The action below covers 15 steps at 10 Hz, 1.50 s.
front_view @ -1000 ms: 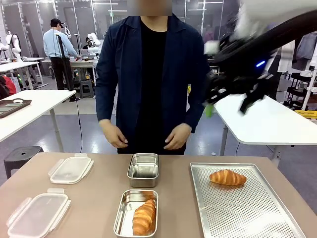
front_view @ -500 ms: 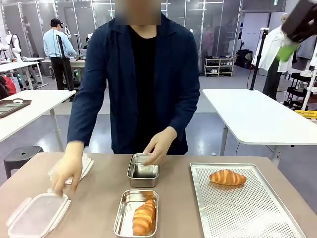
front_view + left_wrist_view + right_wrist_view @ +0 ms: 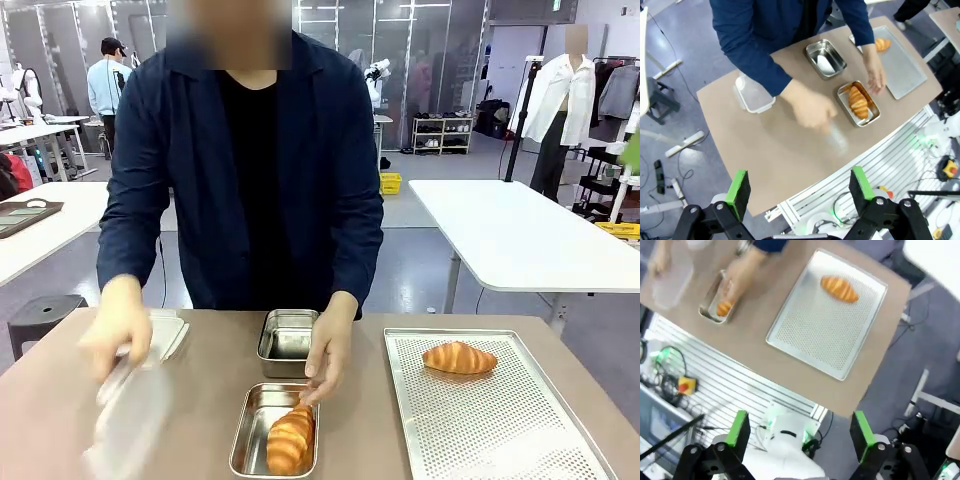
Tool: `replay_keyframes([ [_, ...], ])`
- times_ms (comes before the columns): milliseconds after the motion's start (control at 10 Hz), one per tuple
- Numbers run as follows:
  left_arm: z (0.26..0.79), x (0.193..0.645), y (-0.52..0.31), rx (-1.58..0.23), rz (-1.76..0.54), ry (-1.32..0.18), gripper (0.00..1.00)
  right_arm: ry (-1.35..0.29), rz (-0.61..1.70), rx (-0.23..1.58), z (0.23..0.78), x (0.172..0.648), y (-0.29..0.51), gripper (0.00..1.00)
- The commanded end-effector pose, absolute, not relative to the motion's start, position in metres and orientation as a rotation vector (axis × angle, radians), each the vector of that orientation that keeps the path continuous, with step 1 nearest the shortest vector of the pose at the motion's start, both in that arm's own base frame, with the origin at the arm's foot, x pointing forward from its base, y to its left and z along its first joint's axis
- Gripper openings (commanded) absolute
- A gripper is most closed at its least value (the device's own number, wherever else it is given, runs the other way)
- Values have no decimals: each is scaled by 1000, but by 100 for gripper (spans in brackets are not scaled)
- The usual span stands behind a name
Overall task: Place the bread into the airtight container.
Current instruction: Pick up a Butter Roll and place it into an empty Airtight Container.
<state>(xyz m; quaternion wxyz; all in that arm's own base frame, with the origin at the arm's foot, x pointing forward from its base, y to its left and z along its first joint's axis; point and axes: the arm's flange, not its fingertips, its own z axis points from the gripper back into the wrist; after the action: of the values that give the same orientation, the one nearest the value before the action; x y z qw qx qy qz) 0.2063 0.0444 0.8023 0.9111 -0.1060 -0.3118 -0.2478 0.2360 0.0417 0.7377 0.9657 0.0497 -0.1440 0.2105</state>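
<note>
One croissant (image 3: pixel 292 438) lies in the near steel container (image 3: pixel 244 440); a person's hand (image 3: pixel 326 358) rests on that container's far rim. A second croissant (image 3: pixel 459 357) sits on the perforated tray (image 3: pixel 480 430). The person's other hand holds a clear lid (image 3: pixel 130 415), blurred with motion, above the table at the left. My left gripper (image 3: pixel 800 187) hangs open high over the table, with the filled container (image 3: pixel 842 98) and its croissant (image 3: pixel 858 101) far below. My right gripper (image 3: pixel 800 427) is also open and high up, above the tray (image 3: pixel 810 335) and its croissant (image 3: pixel 839 288).
An empty steel container (image 3: pixel 288 335) stands behind the filled one. Another clear lid (image 3: pixel 168 330) lies at the table's far left, also seen as the lid (image 3: pixel 754 94) in the left wrist view. The person leans slightly forward at the table's far edge.
My right arm has risen out of the front view. The person leaned in, lifted the near clear lid off the table, and moved the other hand from the far container to the near one.
</note>
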Motion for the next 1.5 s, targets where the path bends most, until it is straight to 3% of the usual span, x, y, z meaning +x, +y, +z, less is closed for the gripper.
replay_keyframes([
  [0, 805, 206, 43, -224, -522, -636, 100, -229, 557, 55, 670, 288, 30, 100],
  [400, 805, 206, 43, -224, -522, -636, 100, -94, 627, 189, 565, 360, 24, 100],
  [600, 805, 206, 43, -224, -522, -636, 100, -123, 631, 226, 526, 387, 26, 100],
  [700, 805, 206, 43, -224, -522, -636, 100, -214, 574, 240, 521, 387, 33, 100],
  [800, 805, 206, 43, -224, -522, -636, 100, -78, 607, 179, 531, 378, 25, 100],
  [1000, 805, 206, 43, -224, -522, -636, 100, -78, 607, 179, 531, 378, 25, 100],
  [1100, 805, 206, 43, -224, -522, -636, 100, -108, 592, 200, 523, 386, 29, 100],
  [1200, 805, 206, 43, -224, -522, -636, 100, -272, 684, 381, 531, 382, 11, 100],
  [1400, 805, 206, 43, -224, -522, -636, 100, -513, 835, 572, 511, 342, -99, 100],
])
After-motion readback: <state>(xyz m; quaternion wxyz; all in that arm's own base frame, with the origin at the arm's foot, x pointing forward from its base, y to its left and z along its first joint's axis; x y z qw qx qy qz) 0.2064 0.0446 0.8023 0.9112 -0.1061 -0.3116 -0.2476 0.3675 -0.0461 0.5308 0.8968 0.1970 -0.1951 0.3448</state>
